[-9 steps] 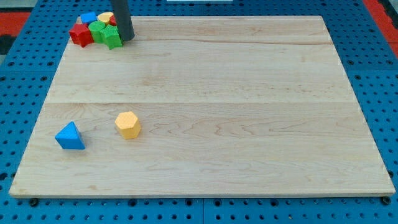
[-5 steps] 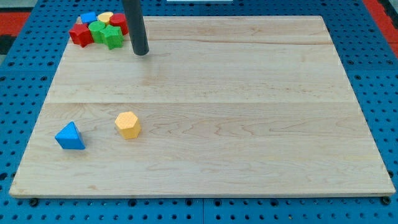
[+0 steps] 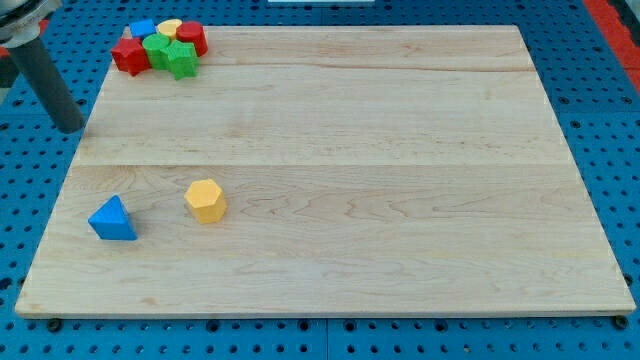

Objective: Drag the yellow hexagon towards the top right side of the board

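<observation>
Moved from beside the top-left cluster to my tip off the counter's left edge; yellow hexagon and blue triangle unmoved; no jaws, rod only.

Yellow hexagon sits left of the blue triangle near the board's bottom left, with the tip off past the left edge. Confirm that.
Not quite. The camera view shows the yellow hexagon to the right of the blue triangle, not left. The rest holds: both lie near the board's bottom left, and my tip is past the left edge.

Yellow hexagon path to top right open; blue triangle left.
</observation>
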{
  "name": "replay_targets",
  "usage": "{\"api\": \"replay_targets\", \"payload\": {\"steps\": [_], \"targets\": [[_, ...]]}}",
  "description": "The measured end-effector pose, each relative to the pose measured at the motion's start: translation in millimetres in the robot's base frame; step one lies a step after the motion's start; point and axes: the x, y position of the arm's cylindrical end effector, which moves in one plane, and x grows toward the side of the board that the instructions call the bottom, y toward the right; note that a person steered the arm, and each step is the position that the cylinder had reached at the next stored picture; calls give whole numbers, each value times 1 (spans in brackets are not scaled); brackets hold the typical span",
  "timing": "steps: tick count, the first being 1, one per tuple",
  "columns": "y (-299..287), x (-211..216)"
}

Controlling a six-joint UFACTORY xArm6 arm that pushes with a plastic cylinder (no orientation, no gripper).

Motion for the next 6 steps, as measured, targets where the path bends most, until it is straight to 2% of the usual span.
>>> {"api": "replay_targets", "payload": {"steps": [2,3,4,6], "targets": [[1,122],[18,161],[68,153],[197,105]]}}
